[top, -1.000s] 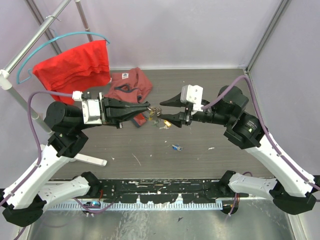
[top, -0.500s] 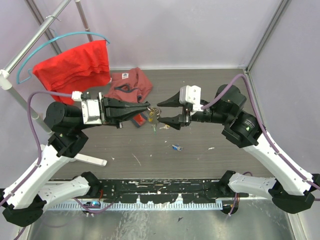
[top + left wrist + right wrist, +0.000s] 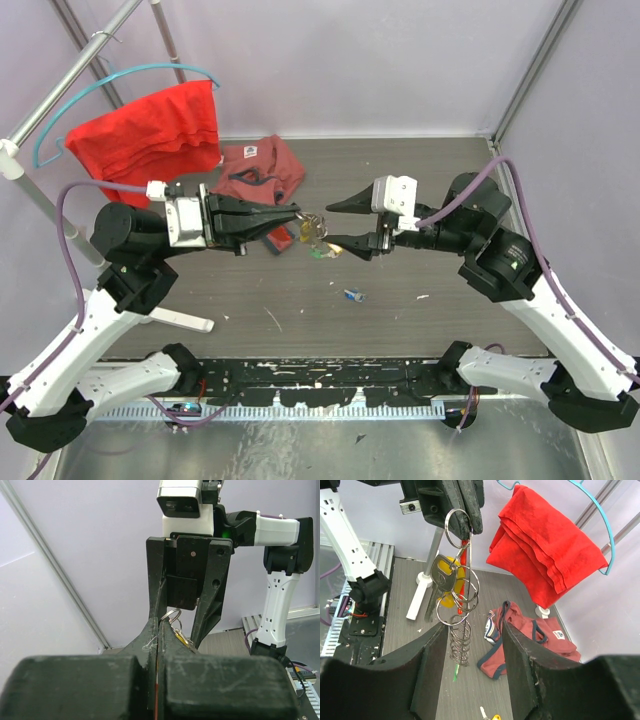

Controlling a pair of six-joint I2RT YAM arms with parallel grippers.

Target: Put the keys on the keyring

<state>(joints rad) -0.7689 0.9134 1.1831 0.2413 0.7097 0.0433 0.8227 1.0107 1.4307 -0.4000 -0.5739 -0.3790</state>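
left gripper (image 3: 297,218) clamped tight on the keyring (image 3: 313,229), dangling it above the desk (image 3: 420,180). right gripper (image 3: 332,225) open, empty, facing it. small blue item lies below. danger: the hanging ring could swing if nudged, and a key would miss.

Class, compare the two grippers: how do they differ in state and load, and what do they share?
The left gripper is shut; the right gripper is open. The left gripper pinches the keyring, which dangles from it; the right gripper holds nothing. Both are black, their tips facing each other.
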